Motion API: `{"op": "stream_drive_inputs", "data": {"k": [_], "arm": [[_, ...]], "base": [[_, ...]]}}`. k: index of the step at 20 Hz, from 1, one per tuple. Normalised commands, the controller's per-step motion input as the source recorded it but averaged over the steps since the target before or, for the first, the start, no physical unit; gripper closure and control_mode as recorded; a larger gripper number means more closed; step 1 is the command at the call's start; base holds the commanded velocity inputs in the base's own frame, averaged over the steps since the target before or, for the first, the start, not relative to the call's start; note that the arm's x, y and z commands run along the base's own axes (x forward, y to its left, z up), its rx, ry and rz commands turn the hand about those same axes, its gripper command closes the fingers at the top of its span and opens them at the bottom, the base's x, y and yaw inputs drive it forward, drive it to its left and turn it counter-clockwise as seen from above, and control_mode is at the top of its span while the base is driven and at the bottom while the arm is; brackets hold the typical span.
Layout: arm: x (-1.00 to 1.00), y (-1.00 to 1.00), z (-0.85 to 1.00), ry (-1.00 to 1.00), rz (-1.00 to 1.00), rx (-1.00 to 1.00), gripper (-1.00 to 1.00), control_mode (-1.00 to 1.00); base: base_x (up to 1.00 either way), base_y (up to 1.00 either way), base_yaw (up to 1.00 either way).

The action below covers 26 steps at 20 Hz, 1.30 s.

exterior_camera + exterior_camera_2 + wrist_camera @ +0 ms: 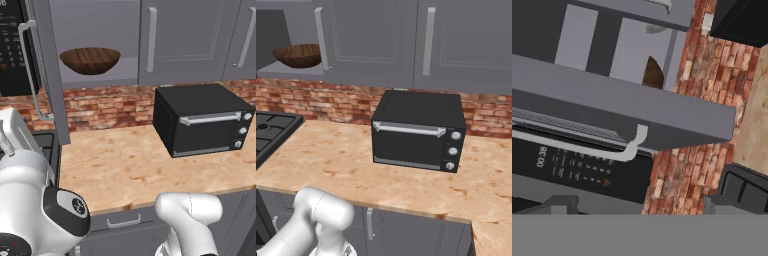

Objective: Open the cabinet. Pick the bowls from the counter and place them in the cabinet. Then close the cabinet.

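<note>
You're facing a brick-backed kitchen wall. Nearest lies the tan counter, with a black toaster oven at its back right. Above, the grey cabinet has its left door swung open, the dark-brown bowl on its shelf. The hand view shows the gripper's fingers spread wide, holding nothing, plus the microwave panel.
</note>
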Motion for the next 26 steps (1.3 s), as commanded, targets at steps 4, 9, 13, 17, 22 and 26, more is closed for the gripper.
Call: {"op": "stream_drive_inputs", "data": {"k": [4,9,13,17,22,26], "arm": [[0.36,0.16,-0.10,-0.03,-0.11,0.00,-1.00,-1.00],[0.31,0.21,-0.19,-0.03,-0.08,0.00,-1.00,-1.00],[0.26,0.19,-0.15,-0.07,-0.07,0.00,-1.00,-1.00],[0.31,0.23,-0.13,-0.08,-0.07,0.00,-1.00,-1.00],[0.19,0.17,-0.03,-0.09,-0.08,0.00,-1.00,-1.00],[0.11,0.13,-0.03,-0.13,-0.11,0.00,-1.00,-1.00]], "base": [[0.00,0.00,0.00],[0.00,0.00,0.00],[0.00,0.00,0.00],[0.00,0.00,0.00],[0.00,0.00,0.00],[0.00,0.00,0.00]]}}
